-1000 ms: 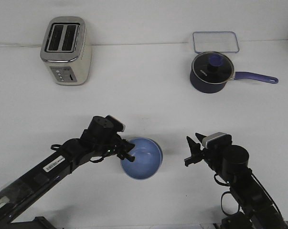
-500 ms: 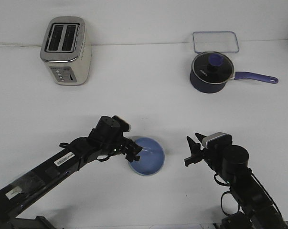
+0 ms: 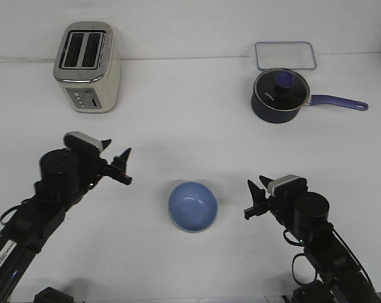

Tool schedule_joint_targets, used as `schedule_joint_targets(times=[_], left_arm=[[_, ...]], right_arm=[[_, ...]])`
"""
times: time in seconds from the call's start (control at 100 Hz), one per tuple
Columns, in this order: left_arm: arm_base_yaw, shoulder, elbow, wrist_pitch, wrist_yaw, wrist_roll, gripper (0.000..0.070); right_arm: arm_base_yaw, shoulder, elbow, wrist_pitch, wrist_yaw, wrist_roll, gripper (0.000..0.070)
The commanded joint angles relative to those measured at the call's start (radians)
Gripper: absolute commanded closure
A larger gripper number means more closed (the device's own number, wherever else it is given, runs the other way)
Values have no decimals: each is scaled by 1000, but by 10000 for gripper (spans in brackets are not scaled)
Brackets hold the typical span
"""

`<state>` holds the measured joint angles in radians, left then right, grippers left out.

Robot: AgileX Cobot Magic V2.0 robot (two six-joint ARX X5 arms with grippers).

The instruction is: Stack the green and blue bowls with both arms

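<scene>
The pale blue bowl (image 3: 193, 206) sits upright on the white table, low in the middle of the front view. No green bowl shows on its own; I cannot tell whether it lies under the blue one. My left gripper (image 3: 117, 161) is open and empty, well left of the bowl and slightly farther back. My right gripper (image 3: 252, 199) is open and empty, a short way right of the bowl and apart from it.
A silver toaster (image 3: 87, 67) stands at the back left. A dark navy saucepan (image 3: 279, 96) with a lid and a purple handle stands at the back right, with a clear rectangular container (image 3: 285, 55) behind it.
My left gripper has let go of the blue bowl's rim and drawn back to the left. The bowl now rests alone on the table. The right arm has not moved.
</scene>
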<state>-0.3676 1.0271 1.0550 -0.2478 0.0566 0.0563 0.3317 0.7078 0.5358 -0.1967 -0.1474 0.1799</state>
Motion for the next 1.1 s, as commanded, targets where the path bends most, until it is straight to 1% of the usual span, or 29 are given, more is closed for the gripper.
schedule_joint_targets(times=[0.0,0.05,0.06,0.07,0.08,0.1,0.2,0.29,0.38,0.46,0.52,0.63,0.82,1.09], left_arm=[[52,-51,-12,4,0,59,524],[102,-110,-55,11,3,73,655],[112,-121,-66,13,3,76,681],[122,-134,-78,16,3,79,700],[132,-149,-92,20,3,82,700],[152,-175,-119,27,3,85,685],[251,-324,-294,84,4,92,688],[326,-484,-468,181,33,94,688],[375,-647,-608,272,34,51,688],[402,-754,-684,303,-4,12,688],[414,-800,-706,302,-37,-4,688],[420,-829,-706,320,-39,-22,685],[420,-832,-706,350,-38,-23,685],[420,-832,-706,347,-38,-23,685]], right_arm=[[2,-9,8,8,23,-2,519],[2,-29,8,5,25,-15,620],[2,-34,7,5,26,-20,652],[2,-40,7,5,27,-25,675],[2,-46,6,5,29,-31,699],[2,-59,6,5,40,-42,700],[2,-139,-6,6,107,-86,700],[2,-231,-45,43,139,-117,700],[2,-322,-96,64,198,-121,700],[2,-383,-133,70,238,-121,700],[2,-414,-147,69,263,-121,700],[2,-428,-148,81,285,-119,700],[2,-427,-148,92,279,-109,700],[2,-428,-148,92,280,-109,700]])
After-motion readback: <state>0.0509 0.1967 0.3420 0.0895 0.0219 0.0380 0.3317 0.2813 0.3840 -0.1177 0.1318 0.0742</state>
